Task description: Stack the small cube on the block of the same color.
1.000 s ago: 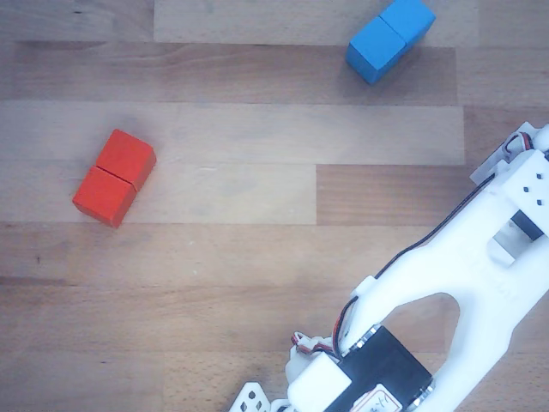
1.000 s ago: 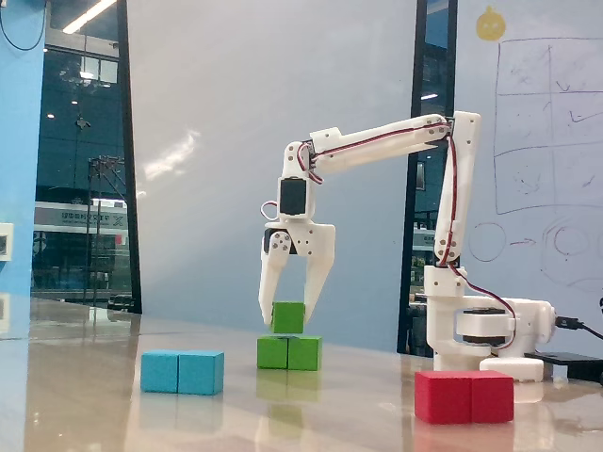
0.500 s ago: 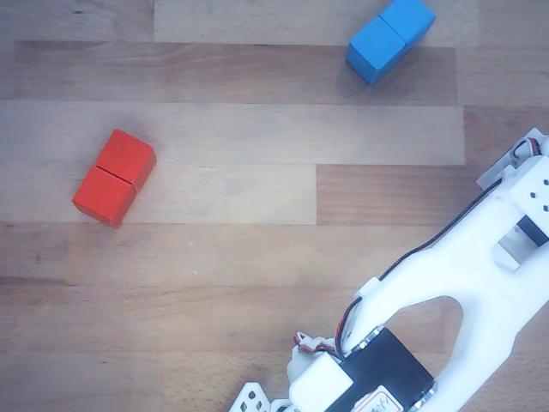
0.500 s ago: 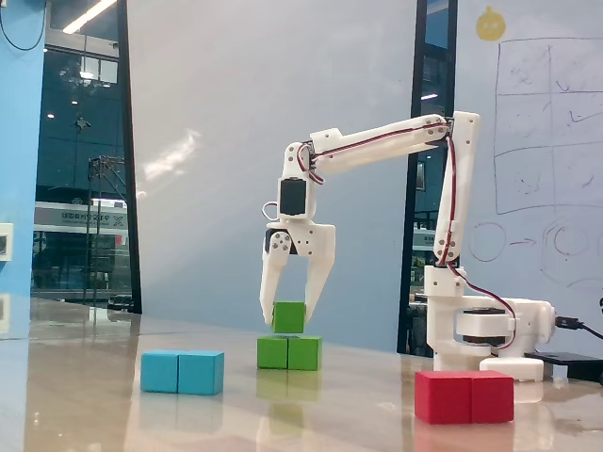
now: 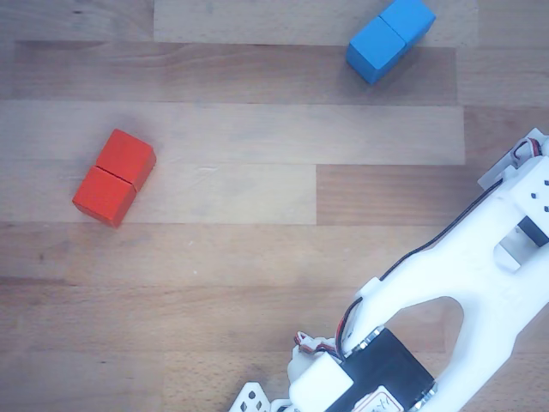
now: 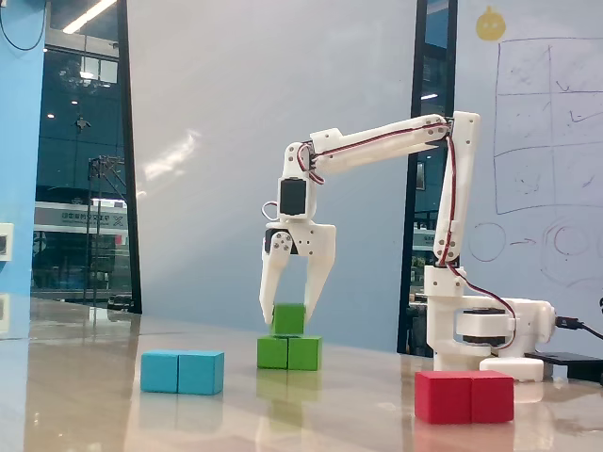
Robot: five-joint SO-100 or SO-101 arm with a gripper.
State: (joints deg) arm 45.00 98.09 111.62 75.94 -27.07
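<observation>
In the fixed view the small green cube (image 6: 288, 319) rests on top of the green block (image 6: 289, 353), roughly over its middle. My gripper (image 6: 286, 319) hangs straight down over the stack, open. Its white fingers (image 6: 267, 301) stand on either side of the cube. I cannot tell whether they touch its sides. In the other view the white arm (image 5: 463, 292) covers the lower right, and both green pieces are hidden beneath it.
A blue double block (image 6: 183, 372) (image 5: 390, 39) lies left of the stack in the fixed view, and a red double block (image 6: 464, 396) (image 5: 114, 177) lies to its right, nearer the camera. The arm's base (image 6: 476, 330) stands behind the red block.
The arm has shifted very slightly in the other view. The cube sits a touch lower, on the block. The blocks have not moved.
</observation>
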